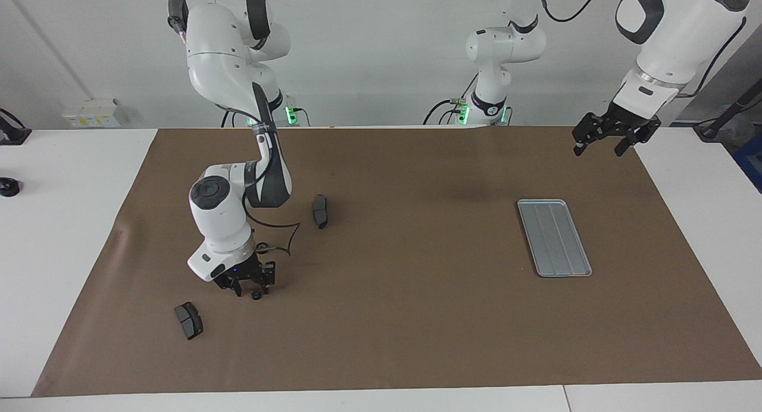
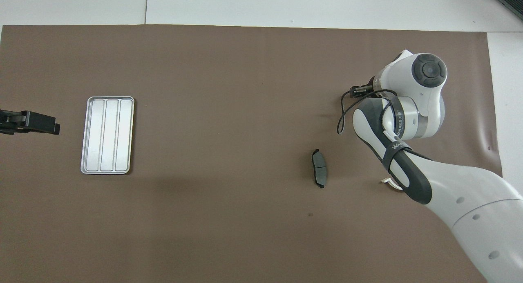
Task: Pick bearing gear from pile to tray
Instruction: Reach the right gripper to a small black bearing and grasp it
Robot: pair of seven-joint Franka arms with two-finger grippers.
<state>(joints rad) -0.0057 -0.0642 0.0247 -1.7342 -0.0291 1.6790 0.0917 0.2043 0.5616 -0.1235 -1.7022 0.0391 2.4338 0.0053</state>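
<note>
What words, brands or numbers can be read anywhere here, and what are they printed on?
Grey lettering runs along the right arm's forearm in the overhead view; too blurred to read.
More lettering on the dark strap just below it; also unreadable.
The tray, the brake pads and the brown mat show no text.

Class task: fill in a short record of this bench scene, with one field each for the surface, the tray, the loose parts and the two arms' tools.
surface: brown paper mat on a white table
tray: flat rectangular silver-grey metal tray, nothing in it, toward the left arm's end
loose parts: two dark grey brake pads; a tiny black round gear
right tool: down at the mat, at the gear
left tool: raised over the mat's edge, open, waiting
</note>
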